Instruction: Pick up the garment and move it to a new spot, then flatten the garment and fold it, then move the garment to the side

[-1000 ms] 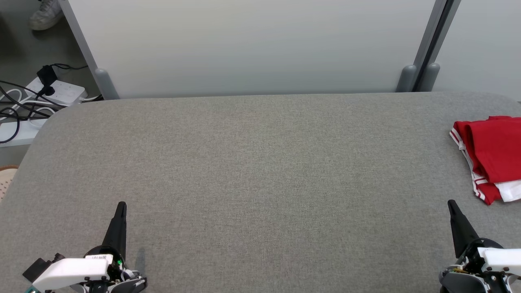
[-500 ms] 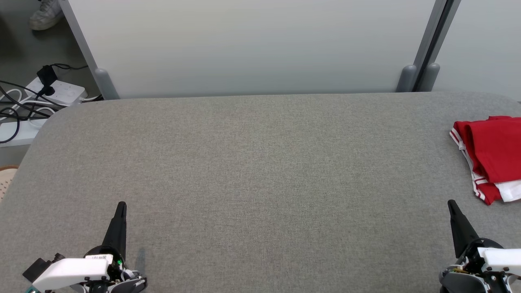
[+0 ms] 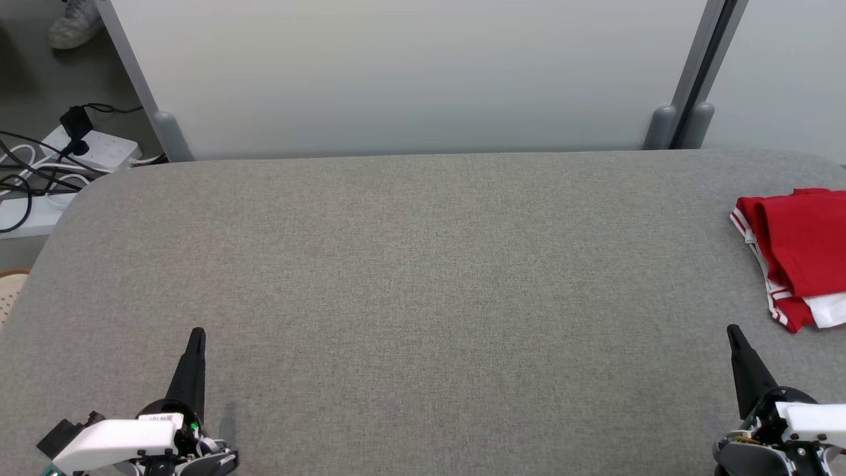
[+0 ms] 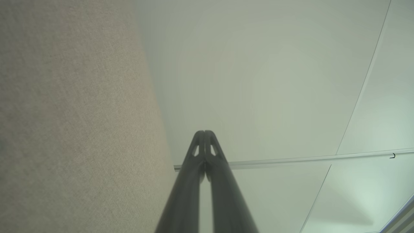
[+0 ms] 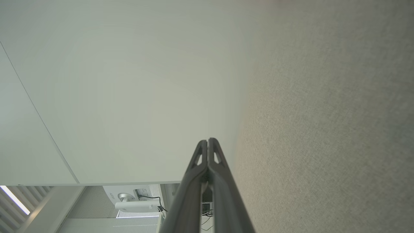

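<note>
Nothing moved: garment [image 3: 803, 254] at right edge of table [image 3: 423, 264], partition [image 3: 410, 73] beyond.

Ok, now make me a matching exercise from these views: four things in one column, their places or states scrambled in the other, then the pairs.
1. garment
2. left gripper
3. power strip
4. shoe

A. on the floor at the head view's top left corner
B. lower left over the table, jaws shut, holding nothing
C. red with white trim, at the table's right edge
D. on the floor left of the table, a black plug on it

Pairs: 1-C, 2-B, 3-D, 4-A.
</note>
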